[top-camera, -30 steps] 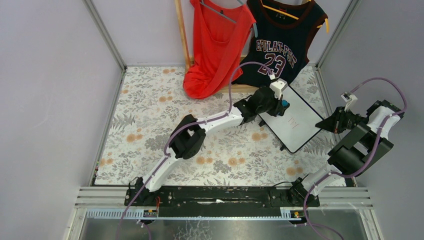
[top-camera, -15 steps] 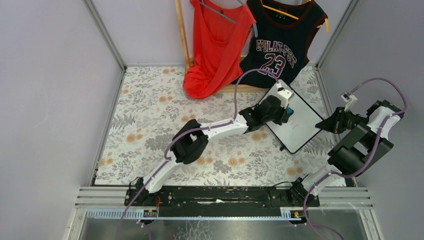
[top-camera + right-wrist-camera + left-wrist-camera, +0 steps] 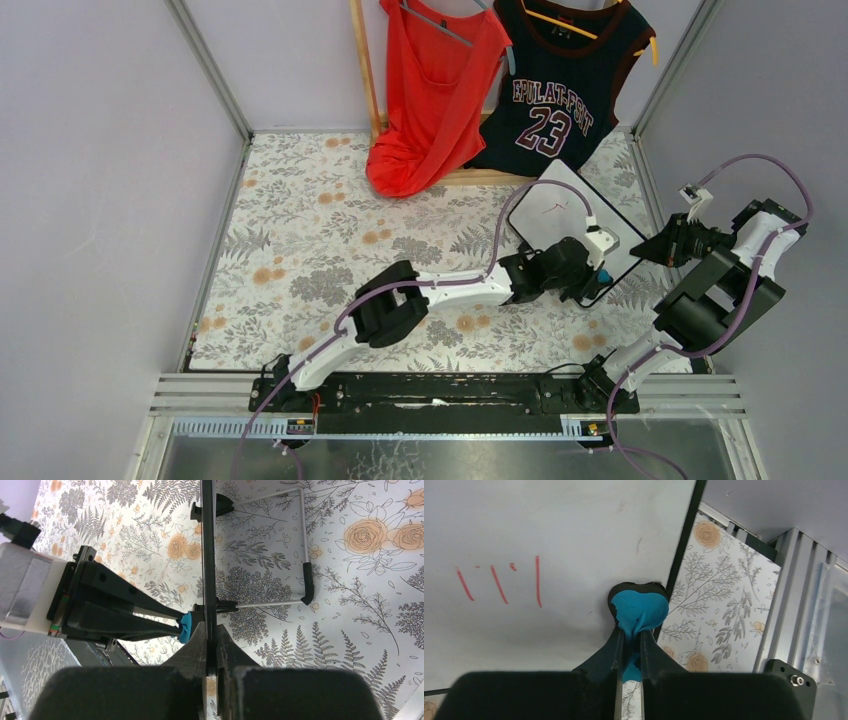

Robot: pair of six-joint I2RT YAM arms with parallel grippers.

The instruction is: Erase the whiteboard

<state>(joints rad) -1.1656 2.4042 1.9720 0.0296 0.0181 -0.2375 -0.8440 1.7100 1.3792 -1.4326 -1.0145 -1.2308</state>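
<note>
The whiteboard [image 3: 560, 205] lies at the right of the table with a few red strokes [image 3: 499, 582] on it. My left gripper [image 3: 597, 272] is shut on a small blue eraser [image 3: 639, 610], pressed at the board's near edge by its black frame, to the right of the strokes. My right gripper [image 3: 648, 248] is shut on the board's right edge, seen edge-on in the right wrist view [image 3: 208, 555]. The eraser also shows there [image 3: 186, 626], just left of the right gripper [image 3: 210, 630].
A red top [image 3: 430, 90] and a dark "23" jersey [image 3: 560, 95] hang at the back on a wooden rack. The board's wire stand [image 3: 302, 540] sticks out behind it. A floral cloth [image 3: 330, 240] covers the table. Metal rails [image 3: 804, 620] lie close to the right.
My left gripper has slid with the eraser from the board's far half across its face to the near right edge. The right gripper has kept its hold on the board.
</note>
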